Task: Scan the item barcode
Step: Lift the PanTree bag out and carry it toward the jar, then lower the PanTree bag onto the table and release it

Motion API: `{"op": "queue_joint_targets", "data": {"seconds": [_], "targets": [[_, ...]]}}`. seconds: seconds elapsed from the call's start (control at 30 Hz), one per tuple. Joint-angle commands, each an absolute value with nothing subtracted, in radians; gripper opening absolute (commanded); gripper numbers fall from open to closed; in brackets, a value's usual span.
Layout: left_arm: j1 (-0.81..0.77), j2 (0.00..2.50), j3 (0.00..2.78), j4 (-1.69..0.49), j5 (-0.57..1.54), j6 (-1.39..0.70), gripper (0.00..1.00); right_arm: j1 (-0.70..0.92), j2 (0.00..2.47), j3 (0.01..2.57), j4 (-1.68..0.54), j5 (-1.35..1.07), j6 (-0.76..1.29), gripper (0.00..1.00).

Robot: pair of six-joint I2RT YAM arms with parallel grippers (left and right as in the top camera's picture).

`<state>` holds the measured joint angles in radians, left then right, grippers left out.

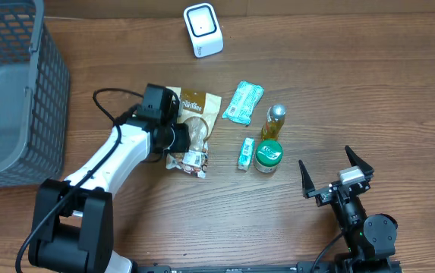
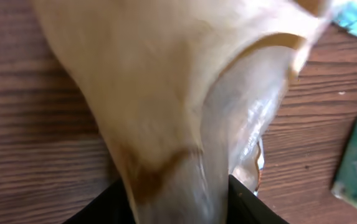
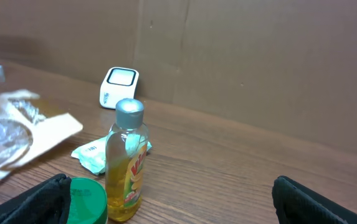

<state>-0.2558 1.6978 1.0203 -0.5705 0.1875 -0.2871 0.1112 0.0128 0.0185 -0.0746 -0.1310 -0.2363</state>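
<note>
The left fingers [image 2: 253, 202] clamp the tan snack pouch [image 1: 200, 114], which fills the gap between them and seems partly raised off the worktop [image 1: 399, 91]. The right fingers [image 1: 305, 182] stand wide, empty; ahead of them a bottle [image 3: 127, 168] holds yellow liquid.

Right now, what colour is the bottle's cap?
Silver cap, clearest in the right wrist view.

Surrounding objects
A grey basket [image 1: 50, 83] is sitting at left; a yellow bottle [image 1: 275, 125] is standing just beside a green-lidded jar [image 1: 268, 155].
</note>
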Motion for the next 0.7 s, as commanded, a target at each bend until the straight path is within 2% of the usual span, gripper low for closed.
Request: {"op": "queue_joint_targets", "data": {"seconds": [0.0, 0.17, 0.2, 0.23, 0.27, 0.47, 0.67], "targets": [[-0.262, 1.689, 0.972, -0.524, 0.172, -0.339, 0.45, 0.11, 0.003, 0.008, -0.07, -0.133, -0.237, 1.0], [-0.262, 1.688, 0.937, -0.487, 0.173, -0.349, 0.5, 0.11, 0.003, 0.008, -0.07, -0.133, -0.237, 1.0], [-0.262, 1.689, 0.936, -0.488, 0.173, -0.349, 0.58, 0.11, 0.003, 0.008, -0.07, -0.133, -0.237, 1.0], [-0.262, 1.688, 0.936, -0.489, 0.173, -0.348, 0.75, 0.11, 0.003, 0.008, -0.07, -0.133, -0.237, 1.0], [-0.262, 1.688, 0.936, -0.489, 0.176, -0.348, 0.98, 0.11, 0.003, 0.008, -0.07, -0.133, -0.237, 1.0], [-0.254, 1.681, 0.984, -0.525, 0.241, -0.346, 1.0, 0.11, 0.003, 0.008, -0.07, -0.133, -0.237, 1.0], [-0.191, 1.646, 1.185, -0.664, 0.237, -0.331, 1.0, 0.11, 0.003, 0.008, -0.07, -0.133, -0.237, 1.0]]}}
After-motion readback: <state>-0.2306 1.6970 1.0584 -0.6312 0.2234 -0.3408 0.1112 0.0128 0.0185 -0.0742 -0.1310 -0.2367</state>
